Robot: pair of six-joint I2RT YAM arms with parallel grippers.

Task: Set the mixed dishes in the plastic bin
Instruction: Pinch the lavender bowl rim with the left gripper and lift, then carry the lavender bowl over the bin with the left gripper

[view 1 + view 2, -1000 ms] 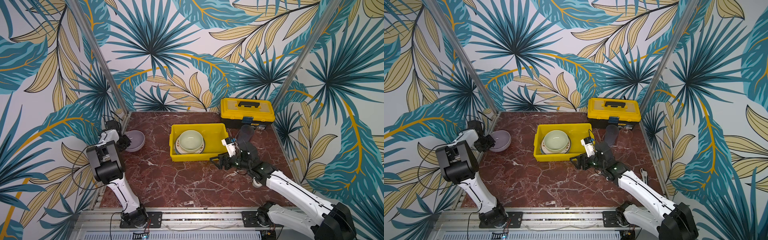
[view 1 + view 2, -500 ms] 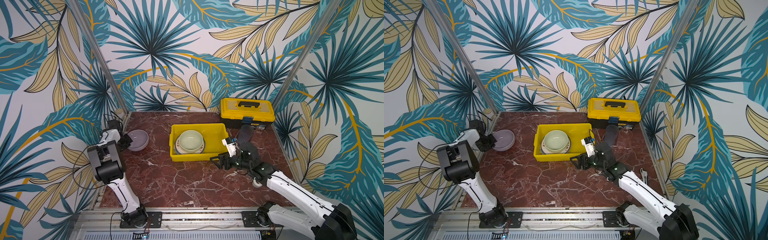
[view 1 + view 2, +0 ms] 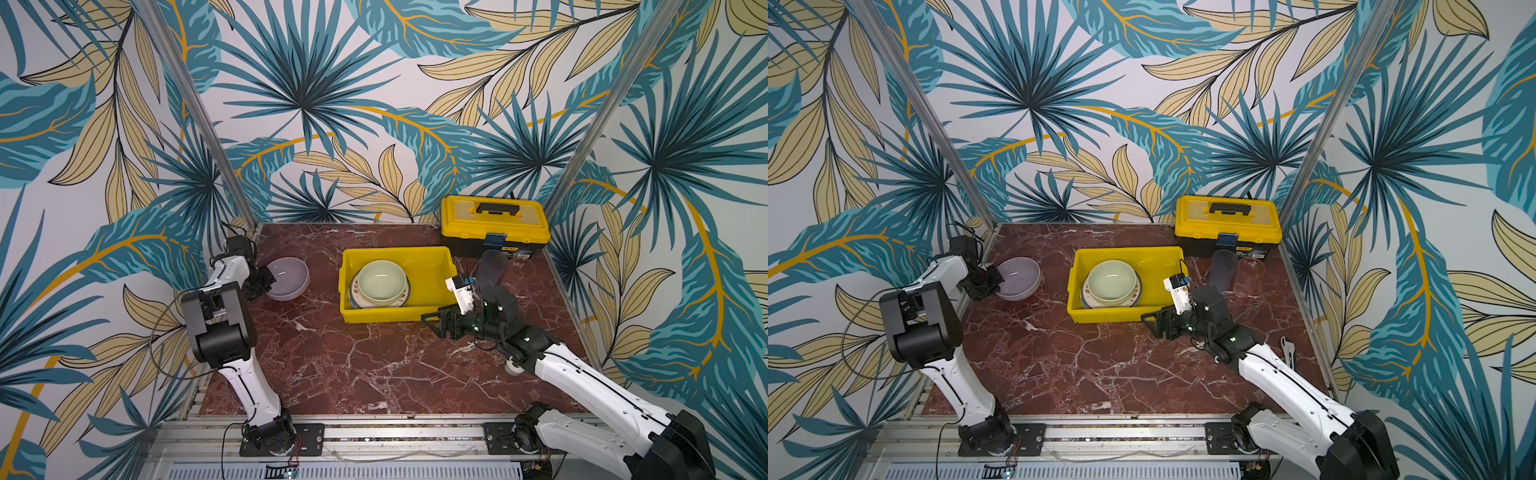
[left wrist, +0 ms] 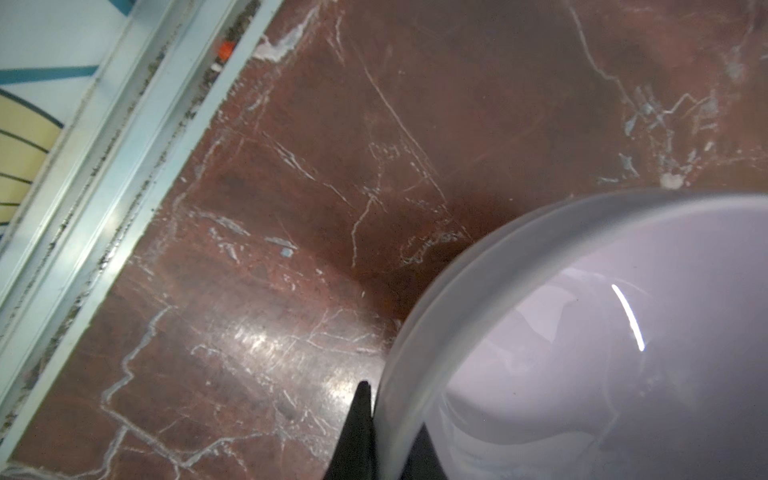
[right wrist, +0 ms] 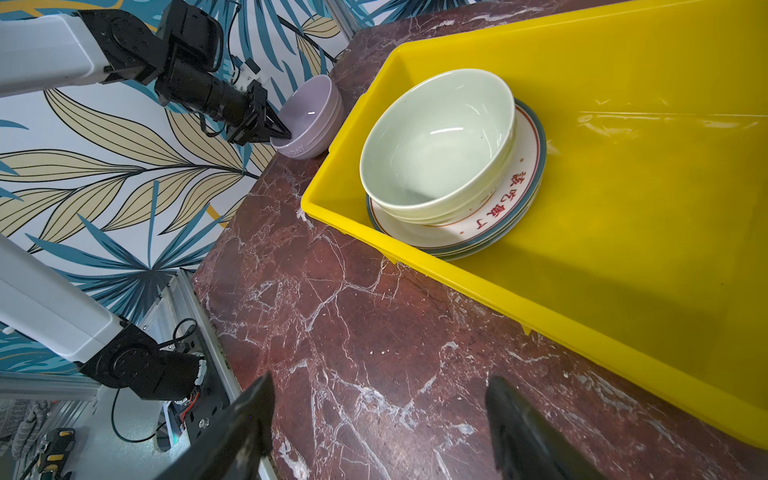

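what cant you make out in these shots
- Plates: right wrist view, count and centre pattern hidden under the pale green bowl.
- Lilac bowl: left wrist view, mostly cut off by the frame edge, rim blurred.
- Clear tumbler: in a top view, too faint and small; upright or overturned unclear.

Two bowls (image 3: 286, 277) (image 3: 381, 282), two tumblers (image 3: 1223, 270) (image 3: 1249, 276), one bin (image 3: 374, 313), one toolbox (image 3: 494, 224).

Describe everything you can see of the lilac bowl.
The lilac bowl is round, glossy, ceramic-looking, with a banded outer wall bearing raised lettering. It is empty and sits upright on the red marble table, left of the yellow bin and apart from it. The fingers of the left gripper pinch its rim.
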